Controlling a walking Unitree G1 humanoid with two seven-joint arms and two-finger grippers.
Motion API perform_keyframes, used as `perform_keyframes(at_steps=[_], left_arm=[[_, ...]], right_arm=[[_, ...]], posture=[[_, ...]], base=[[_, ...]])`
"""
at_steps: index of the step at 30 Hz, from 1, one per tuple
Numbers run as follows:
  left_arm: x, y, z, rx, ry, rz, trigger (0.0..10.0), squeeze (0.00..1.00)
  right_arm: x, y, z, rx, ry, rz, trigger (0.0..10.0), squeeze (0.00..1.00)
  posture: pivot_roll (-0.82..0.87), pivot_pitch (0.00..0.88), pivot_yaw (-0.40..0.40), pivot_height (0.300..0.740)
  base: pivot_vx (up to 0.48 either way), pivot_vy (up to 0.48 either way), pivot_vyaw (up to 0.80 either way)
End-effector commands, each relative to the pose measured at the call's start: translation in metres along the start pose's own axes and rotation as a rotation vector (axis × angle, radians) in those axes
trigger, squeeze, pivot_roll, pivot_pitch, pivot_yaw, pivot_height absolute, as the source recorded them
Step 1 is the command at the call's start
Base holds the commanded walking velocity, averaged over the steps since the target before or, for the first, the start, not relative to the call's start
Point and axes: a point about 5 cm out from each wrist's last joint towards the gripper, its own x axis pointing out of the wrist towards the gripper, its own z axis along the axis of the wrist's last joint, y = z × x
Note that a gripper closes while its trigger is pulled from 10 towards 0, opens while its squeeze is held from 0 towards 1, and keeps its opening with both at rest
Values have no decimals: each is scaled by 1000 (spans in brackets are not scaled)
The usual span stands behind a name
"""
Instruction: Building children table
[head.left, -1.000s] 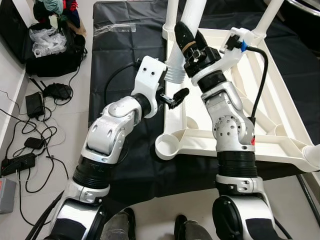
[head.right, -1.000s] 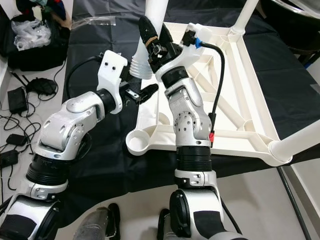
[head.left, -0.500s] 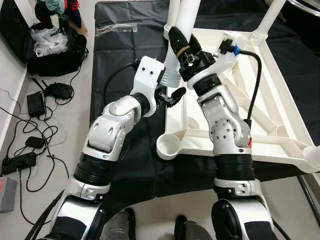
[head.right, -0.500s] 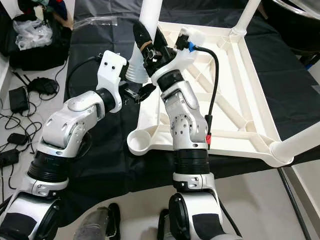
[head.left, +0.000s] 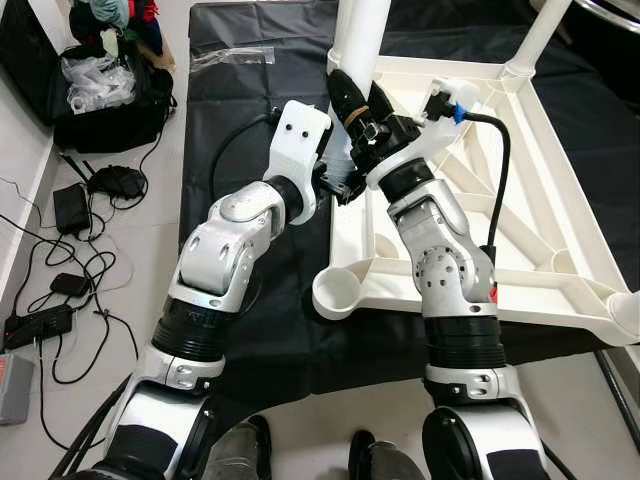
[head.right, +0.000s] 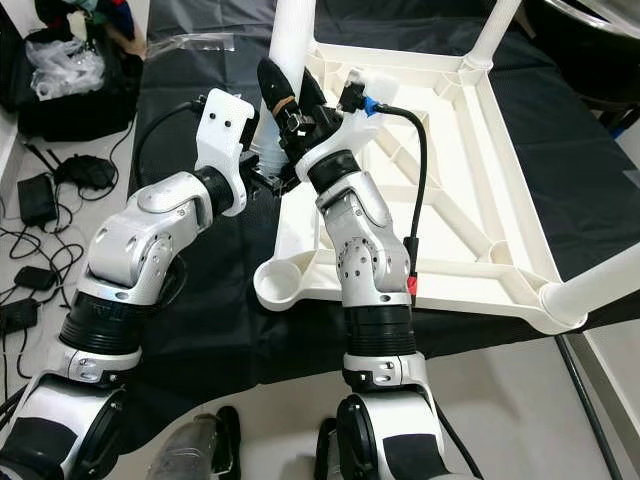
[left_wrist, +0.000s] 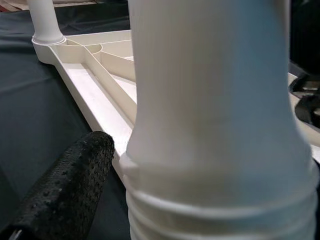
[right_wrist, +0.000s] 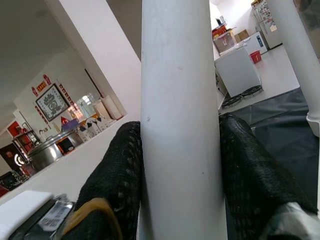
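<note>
White plastic table leg (head.left: 358, 40) is held upright at the left edge of the upside-down white plastic children's table top (head.left: 540, 190), which lies on a black floor mat (head.left: 250, 130). The leg's ribbed lower end (left_wrist: 220, 220) hangs free by the left edge of the frame, not in a corner socket.

Your right gripper (head.left: 357, 92) is clamped on the leg; the right wrist view shows one black finger (right_wrist: 115, 185) on each side of the tube, both touching it. Your left gripper (head.left: 335, 185) is at the leg's base, just beside the ribbed part. One textured black finger (left_wrist: 70, 185) shows next to the tube in the left wrist view; whether the pair is spread or closed, I can't tell.

A second leg (head.left: 545, 35) stands at the far corner, a third (head.left: 625, 310) at the near right. Empty round leg socket (head.left: 335, 295) sits at the near corner by your right arm.

Off the mat, on your left: black bag w/ clothes (head.left: 105, 70), cables and power adapters (head.left: 60, 250) on pale floor.
</note>
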Motion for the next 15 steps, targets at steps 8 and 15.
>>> perform_keyframes(at_steps=[8,15], left_arm=[[1,6,3,10,-28,57,0,0],[-1,13,1,26,-34,123,0,0]], right_arm=[[-3,5,3,-4,-21,21,0,0],[-3,6,6,-19,-30,27,0,0]], posture=[[163,196,-34,740],[160,191,-32,740]], base=[[0,0,0],[0,0,0]])
